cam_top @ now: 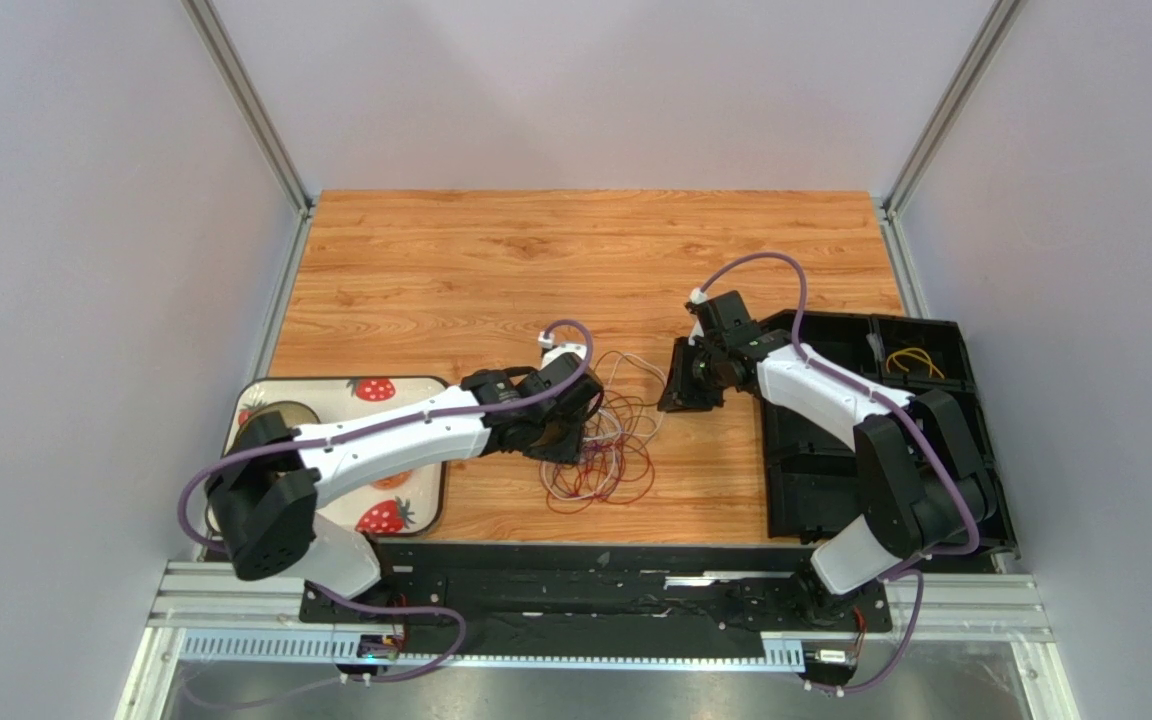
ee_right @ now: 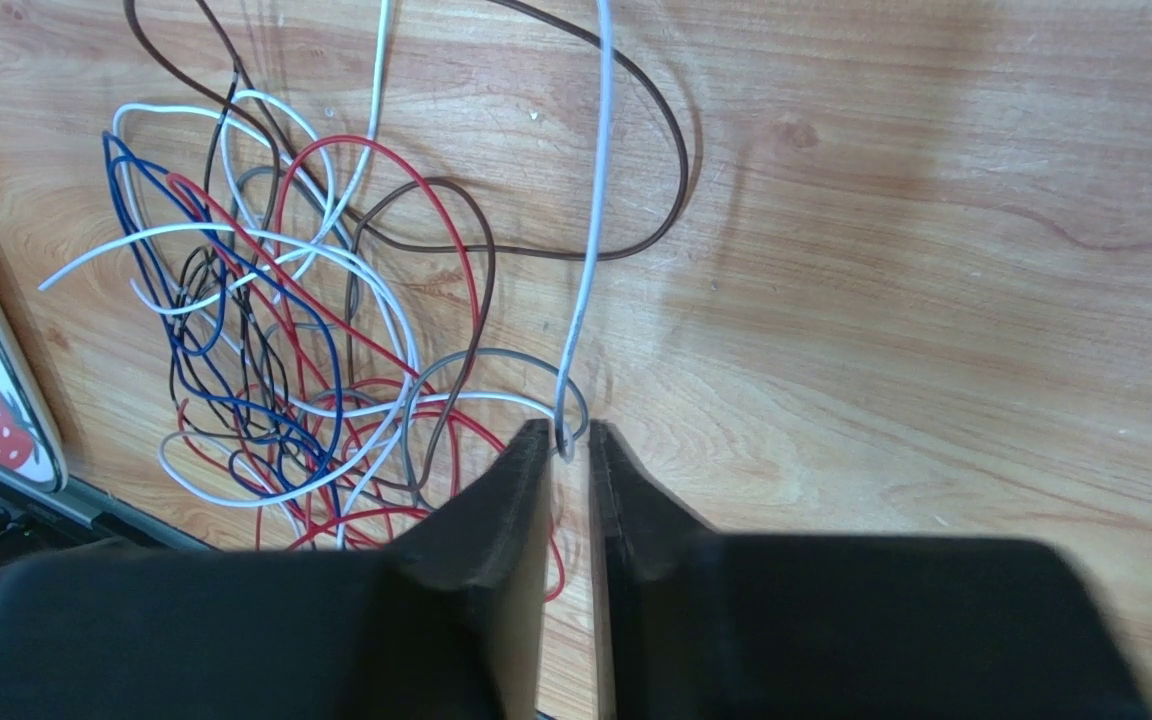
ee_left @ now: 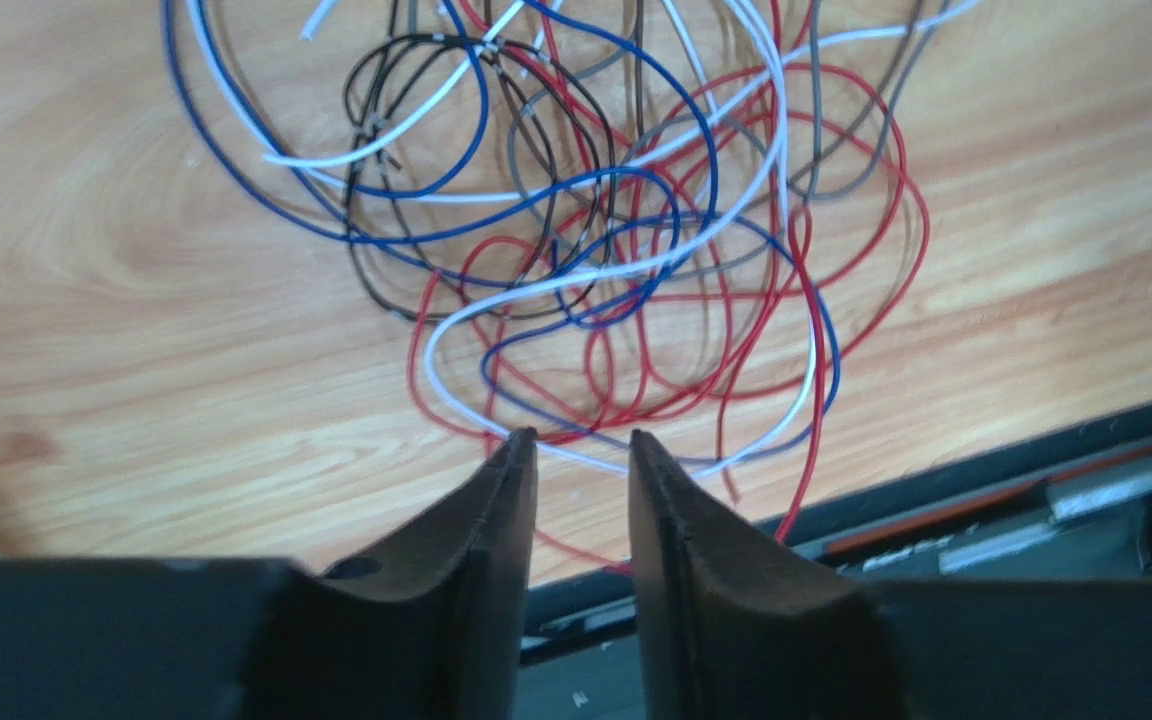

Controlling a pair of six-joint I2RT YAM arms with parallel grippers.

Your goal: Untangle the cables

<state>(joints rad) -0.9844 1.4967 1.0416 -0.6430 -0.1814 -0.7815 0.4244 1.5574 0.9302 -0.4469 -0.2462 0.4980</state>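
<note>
Table point(cam_top: 537, 255) is stretching wide beyond the cables point(cam_top: 597, 450) at its near edge; left gripper point(ee_left: 582, 446) is hovering narrowly parted, right gripper point(ee_right: 570, 435) straddling one strand, grip unclear.

Left tool point(ee_left: 578, 450): two dark wedge-shaped fingers point(ee_left: 500, 525) come up from bottom centre, tips apart by a narrow gap with wood showing through. Just beyond the tips is a loose tangle of thin flexible cables point(ee_left: 597, 255) in blue, white, red, grey and black, lying on the light wooden bench point(ee_left: 162, 330). The closest loops to the tool are one white and one red, crossing right at the tips. One red strand runs down the tool's right side to the black strip point(ee_left: 988, 480) along the bench edge. Can't tell if the tips touch any cable.
</note>
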